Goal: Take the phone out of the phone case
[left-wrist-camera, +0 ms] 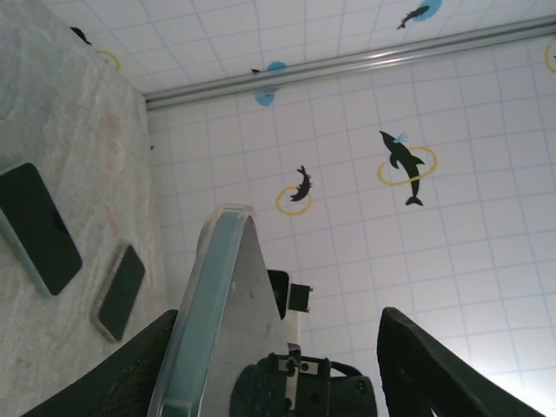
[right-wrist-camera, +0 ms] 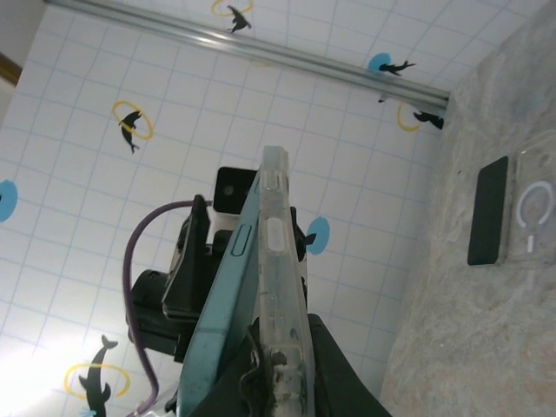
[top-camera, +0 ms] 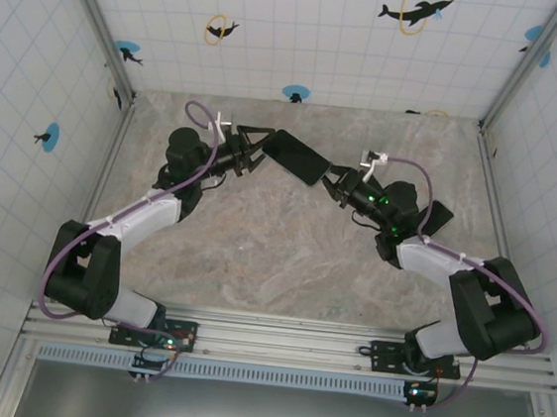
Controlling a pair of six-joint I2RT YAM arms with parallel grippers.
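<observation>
A teal phone point(right-wrist-camera: 228, 300) in a clear phone case point(right-wrist-camera: 282, 252) hangs in the air between both arms, dark and slanted in the top view point(top-camera: 299, 156). My right gripper point(right-wrist-camera: 287, 339) is shut on the lower end of the case, and the phone's upper edge has come away from the case there. My left gripper point(left-wrist-camera: 278, 317) stands open around the other end. The phone's teal edge point(left-wrist-camera: 204, 304) lies close beside one of its fingers point(left-wrist-camera: 113, 369), and the other finger point(left-wrist-camera: 434, 365) is far off it. From above, the left gripper point(top-camera: 257, 147) and right gripper point(top-camera: 334, 183) face each other.
Two other dark-screened phones point(left-wrist-camera: 35, 230) point(left-wrist-camera: 122, 291) lie flat on the marbled table point(top-camera: 283, 259). A black phone point(right-wrist-camera: 486, 213) and a clear case with a white ring point(right-wrist-camera: 534, 208) lie side by side near the left arm. Tiled walls stand on three sides.
</observation>
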